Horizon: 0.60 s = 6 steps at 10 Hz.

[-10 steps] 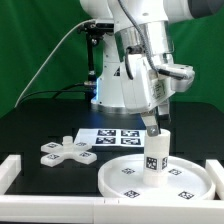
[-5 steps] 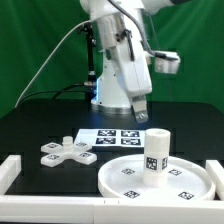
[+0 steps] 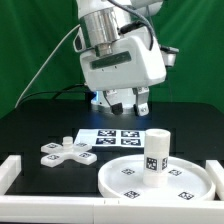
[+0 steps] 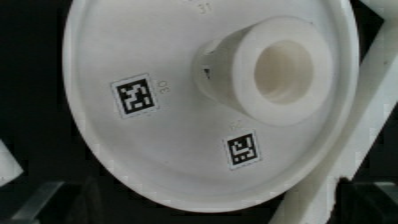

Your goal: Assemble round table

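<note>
The large round disc [image 3: 120, 172] lies flat at the exterior view's right, inside the border. The short thick leg [image 3: 156, 148] stands upright on its middle, tag facing front. The cross-shaped base [image 3: 65, 152] lies on the black table at the left. My gripper [image 3: 136, 106] hangs high above the table, behind and left of the leg, with its jaws apart and nothing in them. The wrist view looks down on the disc [image 4: 160, 60] with the leg [image 4: 285, 70] on it; my fingers show at its bottom corners.
The marker board [image 3: 115, 136] lies flat behind the disc. A white border rim [image 3: 18, 172] runs along the table's left, front and right; part of it shows in the wrist view [image 4: 349, 165]. The robot's base stands at the back.
My gripper let go of the leg, rose and swung back and left, away from it. The leg stays upright on the disc.
</note>
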{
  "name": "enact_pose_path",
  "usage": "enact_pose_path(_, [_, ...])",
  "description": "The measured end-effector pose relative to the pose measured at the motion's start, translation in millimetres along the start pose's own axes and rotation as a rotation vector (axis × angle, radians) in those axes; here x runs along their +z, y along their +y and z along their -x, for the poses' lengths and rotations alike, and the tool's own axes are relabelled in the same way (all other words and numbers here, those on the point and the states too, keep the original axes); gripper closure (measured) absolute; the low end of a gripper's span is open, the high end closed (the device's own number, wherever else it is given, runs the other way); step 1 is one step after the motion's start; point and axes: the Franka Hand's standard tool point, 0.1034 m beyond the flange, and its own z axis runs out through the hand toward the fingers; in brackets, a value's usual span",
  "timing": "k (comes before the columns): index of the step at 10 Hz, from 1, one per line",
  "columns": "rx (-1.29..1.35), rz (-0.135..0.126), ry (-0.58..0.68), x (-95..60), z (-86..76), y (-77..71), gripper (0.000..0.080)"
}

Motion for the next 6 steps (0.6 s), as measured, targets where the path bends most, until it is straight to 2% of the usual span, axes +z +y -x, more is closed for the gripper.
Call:
enact_pose_path(1, [-0.138, 0.011, -0.009, 3.0, -2.7, 13.9, 0.0151])
enact_pose_path(2, [-0.25, 0.035, -0.035, 2.2, -6.4, 26.9, 0.0151])
enact_pose_path(3, [-0.347, 0.072, -0.058, -0.1, -9.7, 35.3, 0.0151])
enact_pose_path(4, [-0.482, 0.088, -0.045, 0.1, -16.1, 44.3, 0.0151])
enact_pose_path(5, [-0.595, 0.095, -0.017, 5.2, -22.9, 62.2, 0.0151])
enact_pose_path(6, [-0.64, 0.072, 0.016, 9.7, -27.1, 79.0, 0.0151])
